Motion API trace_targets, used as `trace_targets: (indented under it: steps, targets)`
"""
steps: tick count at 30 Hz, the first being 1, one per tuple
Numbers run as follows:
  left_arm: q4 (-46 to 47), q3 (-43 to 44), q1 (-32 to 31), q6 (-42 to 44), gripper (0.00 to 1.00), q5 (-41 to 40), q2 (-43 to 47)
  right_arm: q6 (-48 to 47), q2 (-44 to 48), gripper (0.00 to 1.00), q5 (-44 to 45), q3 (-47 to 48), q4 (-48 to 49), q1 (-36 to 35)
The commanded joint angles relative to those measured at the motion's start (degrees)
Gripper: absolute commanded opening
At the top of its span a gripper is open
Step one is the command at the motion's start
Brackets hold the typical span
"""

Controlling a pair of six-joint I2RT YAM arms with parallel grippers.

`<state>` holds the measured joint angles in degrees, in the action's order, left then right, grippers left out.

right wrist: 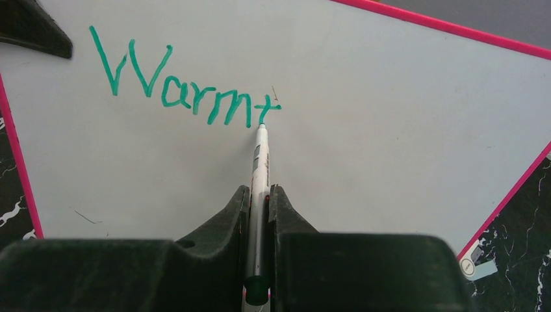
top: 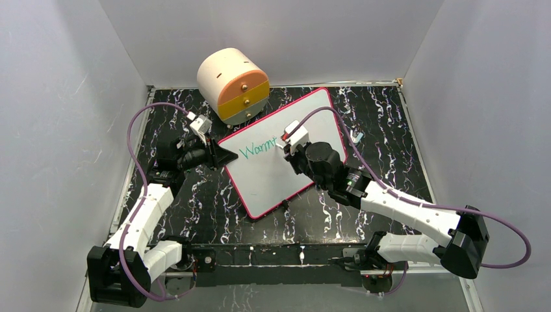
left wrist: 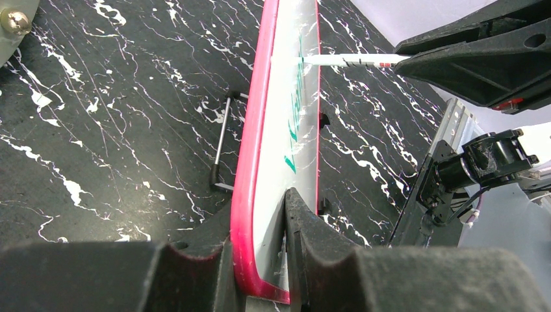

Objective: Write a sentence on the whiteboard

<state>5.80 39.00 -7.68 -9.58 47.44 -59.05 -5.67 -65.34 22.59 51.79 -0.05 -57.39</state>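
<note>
The whiteboard (top: pixel 273 175) lies tilted on the black marbled table, white with a red-pink rim. Green letters reading "Warmt" (top: pixel 258 150) are on its upper left; they also show in the right wrist view (right wrist: pixel 188 84). My left gripper (top: pixel 224 156) is shut on the board's left edge (left wrist: pixel 260 195), one finger on each face. My right gripper (top: pixel 286 144) is shut on a white marker (right wrist: pixel 260 169) whose green tip touches the board at the foot of the "t". The marker also shows in the left wrist view (left wrist: pixel 351 60), touching the board.
A cream and orange rounded drawer box (top: pixel 232 84) stands at the back, just beyond the board's top-left corner. A small metal clip (top: pixel 356 136) lies right of the board. A wire stand is on the table under the board. Grey walls enclose the table.
</note>
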Motion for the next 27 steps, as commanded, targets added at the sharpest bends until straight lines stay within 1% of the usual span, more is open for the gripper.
trace_targets:
  steps: [1,16,27]
  targets:
    - [-9.1,-3.2,-1.5,11.1,0.00,-7.3,-2.5,0.6,0.7,0.00,2.9,-0.4,2.4,0.3]
    - [-9.1,-3.3,-1.5,11.1,0.00,-7.3,-2.5,-0.4,3.6,0.00,1.7,-0.6,7.4,0.4]
    - [-9.1,-3.2,-1.5,11.1,0.00,-7.3,-2.7,-2.8,1.5,0.00,2.6,0.9,11.3,1.4]
